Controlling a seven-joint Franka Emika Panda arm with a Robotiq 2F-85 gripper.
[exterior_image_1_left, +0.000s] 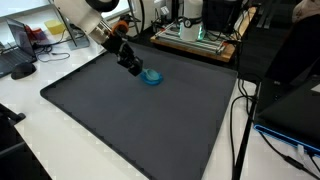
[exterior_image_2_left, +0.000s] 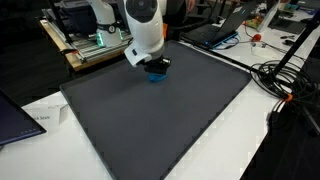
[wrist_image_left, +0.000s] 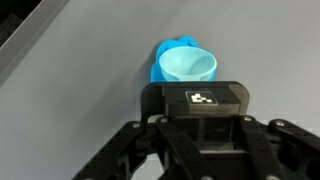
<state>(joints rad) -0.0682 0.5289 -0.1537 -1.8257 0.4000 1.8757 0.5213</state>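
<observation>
Setting: robotics laboratory | Evidence: robot arm (exterior_image_2_left: 143, 25) over dark work mat (exterior_image_1_left: 140, 120) on white tabletop (exterior_image_1_left: 60, 150); benchtop instrument (exterior_image_1_left: 195, 30) on far wooden board; open laptop (exterior_image_2_left: 225, 30); trailing cables (exterior_image_2_left: 290, 85) at right.

You've got no legible text, brand or number in any view. The only marking is a small black tag (wrist_image_left: 204, 98) with a white pixel pattern, on top of the tool (wrist_image_left: 190, 84) body in the wrist view. The white sheet (exterior_image_2_left: 45, 117) on the tabletop (exterior_image_2_left: 250, 130) is too blurred to read.
</observation>
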